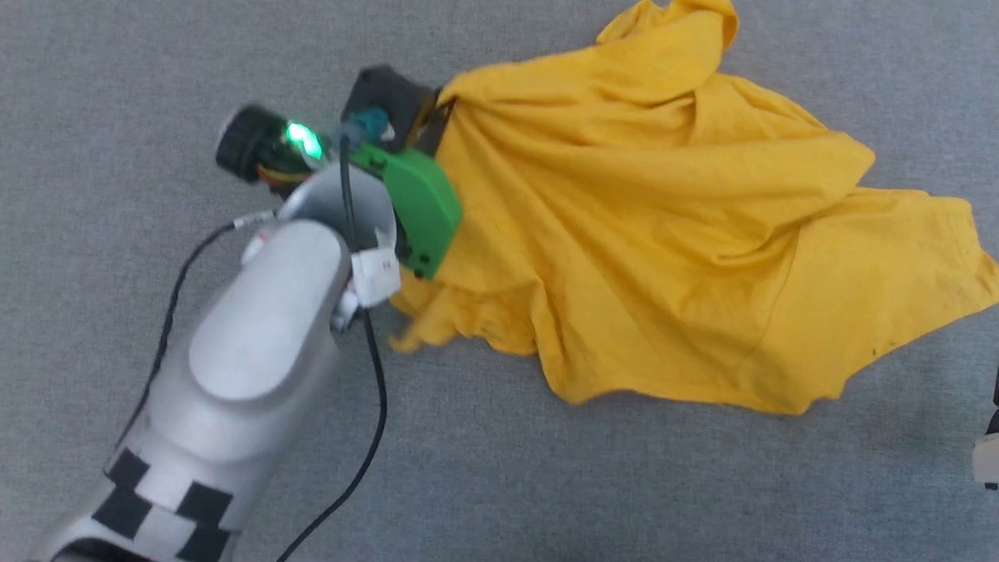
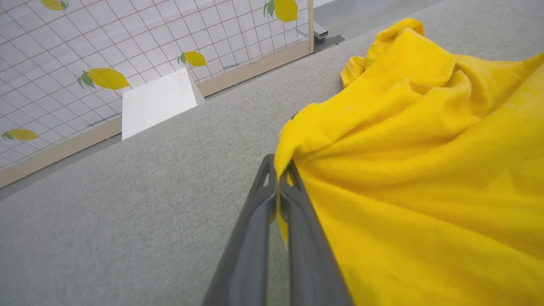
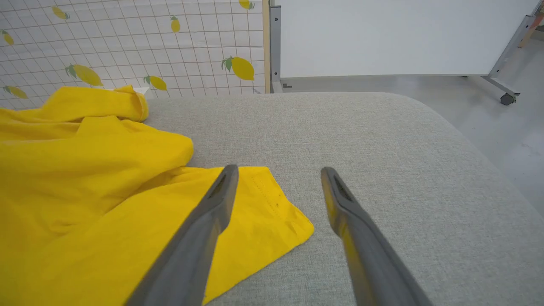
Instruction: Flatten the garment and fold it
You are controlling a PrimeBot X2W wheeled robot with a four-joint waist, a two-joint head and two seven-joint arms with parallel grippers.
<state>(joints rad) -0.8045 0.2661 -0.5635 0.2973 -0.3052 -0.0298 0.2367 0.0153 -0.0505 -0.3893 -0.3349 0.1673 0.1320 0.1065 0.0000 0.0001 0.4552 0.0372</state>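
Mid-flatten on the grey worktop [image 1: 546, 468]: clenched tight with the left tool [image 2: 278, 170] on a bunched edge at the left side of the yellow garment [image 1: 663, 234], lifting it into a peak and drawing long folds fanning away from the pinch. Sprawled in a rumpled heap across the worktop, plain side up with no print to be seen, and laid flat only at a hemmed corner on the garment's right. Poised near that hemmed corner with the right tool [image 3: 276, 170], spread wide and grasping nothing, partly over the cloth and partly over bare worktop just beside it. Judged to be the opening step: taking hold of two edges so as to stretch the shirt out flat, with folding not yet begun. Calls next for lowering the right tool onto the hemmed corner and closing on a single layer, then drawing both tools apart, away from the garment's middle, to pull out the creases. Likely to need a low, steady pull, given a left pinch seemingly on several gathered layers and apt to drag the whole heap rather than spread it.
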